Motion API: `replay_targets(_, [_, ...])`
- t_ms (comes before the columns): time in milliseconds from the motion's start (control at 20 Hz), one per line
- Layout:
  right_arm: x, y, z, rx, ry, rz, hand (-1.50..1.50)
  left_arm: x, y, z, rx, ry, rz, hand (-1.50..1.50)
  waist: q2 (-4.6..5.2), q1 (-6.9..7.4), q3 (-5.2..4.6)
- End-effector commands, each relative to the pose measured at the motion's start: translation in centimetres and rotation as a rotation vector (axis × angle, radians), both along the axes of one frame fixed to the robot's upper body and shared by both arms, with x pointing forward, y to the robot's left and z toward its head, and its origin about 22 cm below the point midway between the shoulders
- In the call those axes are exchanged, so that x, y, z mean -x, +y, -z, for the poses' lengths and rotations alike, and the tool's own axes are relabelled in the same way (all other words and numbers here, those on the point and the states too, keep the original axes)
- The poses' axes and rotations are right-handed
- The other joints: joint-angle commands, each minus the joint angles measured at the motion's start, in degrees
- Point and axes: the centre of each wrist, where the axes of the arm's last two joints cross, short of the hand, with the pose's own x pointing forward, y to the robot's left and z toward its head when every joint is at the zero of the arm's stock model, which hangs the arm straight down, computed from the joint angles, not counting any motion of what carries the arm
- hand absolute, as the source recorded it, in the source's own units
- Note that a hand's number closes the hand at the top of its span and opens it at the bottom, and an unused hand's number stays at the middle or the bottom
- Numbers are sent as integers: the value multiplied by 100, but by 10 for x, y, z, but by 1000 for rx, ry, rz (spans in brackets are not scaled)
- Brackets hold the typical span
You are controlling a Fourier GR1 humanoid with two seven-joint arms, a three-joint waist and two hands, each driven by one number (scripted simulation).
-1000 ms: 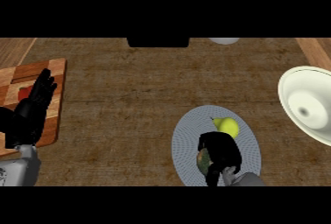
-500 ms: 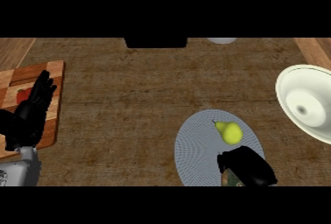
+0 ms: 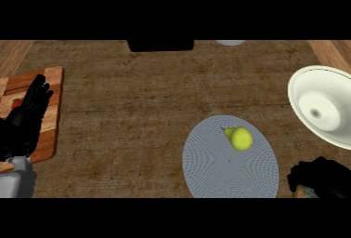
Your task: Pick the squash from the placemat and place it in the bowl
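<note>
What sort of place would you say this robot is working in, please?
Probably a kitchen counter: a brown wood-grain countertop carries a round grey placemat with a small yellow pear, a large white bowl and a wooden cutting board.

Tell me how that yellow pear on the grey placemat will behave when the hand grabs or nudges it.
The pear looks rounded with a narrower neck, so a nudge would probably make it roll or pivot on the flat placemat. Its smooth, glossy-looking skin may slip between fingers. It seems rigid and small beside the bowl, so likely light.
</note>
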Motion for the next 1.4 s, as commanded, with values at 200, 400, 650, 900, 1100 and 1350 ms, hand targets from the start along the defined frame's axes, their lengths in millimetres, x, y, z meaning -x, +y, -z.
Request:
replay_targets(200, [7, -38, -80, -335, -313, 113, 150, 14, 4, 9, -10, 7, -34, 0, -35, -154, -4])
replay_targets(400, [12, -72, -124, -435, -291, 149, 150, 16, -5, 8, -4, -4, -5, 0, -7, -39, -3])
replay_targets(650, [2, -112, -161, -466, -278, 251, 150, 8, -3, 8, 2, -3, 11, 0, 42, 154, -3])
replay_targets(900, [-34, -127, -139, -541, -207, 304, 150, 11, -3, 2, 0, -17, 56, 0, 64, 303, 1])
replay_targets(1100, [-66, -133, -116, -548, -172, 298, 150, -6, -25, 8, 4, -11, 54, 0, 81, 318, 3])
replay_targets(1350, [-114, -122, -91, -528, -169, 295, 150, -16, -21, -4, -5, -14, 56, 0, 83, 340, 3])
